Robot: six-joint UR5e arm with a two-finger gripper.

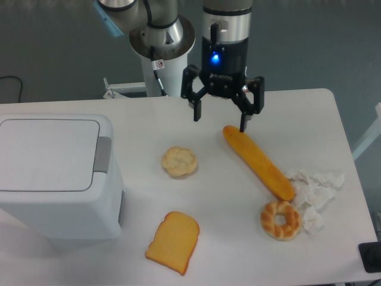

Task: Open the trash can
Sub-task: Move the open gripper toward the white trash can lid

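Note:
The trash can (pixel 56 176) is a large white boxy bin at the table's left, its flat lid (pixel 47 154) down and a grey push-button tab (pixel 102 154) on the lid's right edge. My gripper (pixel 219 119) hangs open above the table's back middle, well to the right of the bin, with nothing between its fingers. Its fingertips hover high above the table.
A baguette (pixel 257 161) lies diagonally right of centre. A round bun (pixel 179 161) sits mid-table, a toast slice (pixel 173 242) near the front edge, and a ring-shaped pastry (pixel 280 219) beside crumpled white paper (pixel 314 190) at the right. The robot base (pixel 162 47) stands behind.

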